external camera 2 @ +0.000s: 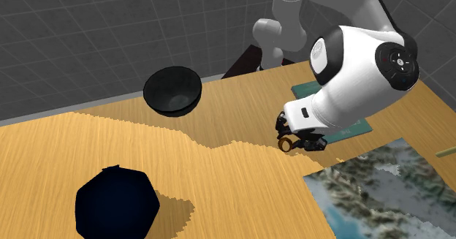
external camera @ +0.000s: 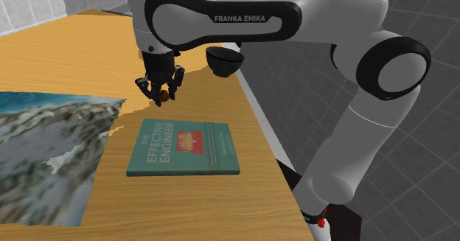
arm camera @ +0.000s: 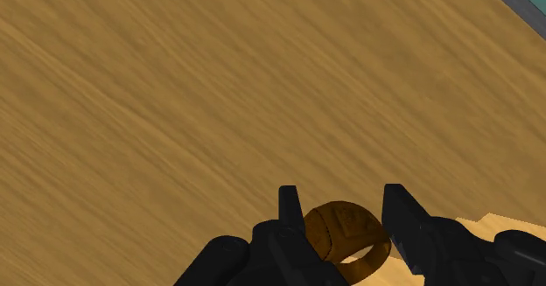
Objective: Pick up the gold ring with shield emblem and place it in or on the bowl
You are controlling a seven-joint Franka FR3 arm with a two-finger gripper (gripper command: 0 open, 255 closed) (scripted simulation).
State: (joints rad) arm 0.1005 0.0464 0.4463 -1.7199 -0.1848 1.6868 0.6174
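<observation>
Wooden table (external camera: 66, 63), light brown grain, bounded by grey tiled surfaces (external camera 2: 73, 40); part of the top lies in shade. Item one: white Franka arm (external camera: 354, 92) with dark joints, reaching from its stand over the table, wrist pointed downward. Item two: large flat print of snowy mountains (external camera: 44, 158), lying on the table at the shoulder view's left, its corner near the gripper. Item three: teal book (external camera: 184, 149), lying flat and closed, cover up, title in pale letters, just beside the print and on the stand's side of the gripper. Item four: dark faceted object (external camera 2: 117, 201), nearly black, resting on the table at the second exterior view's lower left, well apart from everything else. Item five: black bowl (external camera: 223, 61), upright, standing near the table's edge, apart from the gripper. Item six: black two-finger gripper (external camera: 161, 93), positioned over the table between bowl and book, fingers closed around the ring. Item seven: ring (arm camera: 346, 232), brownish gold with a broad flat face, clasped between the two fingers (arm camera: 289, 207) at their tips, well apart from the bowl; whether it touches the table cannot be told.
</observation>
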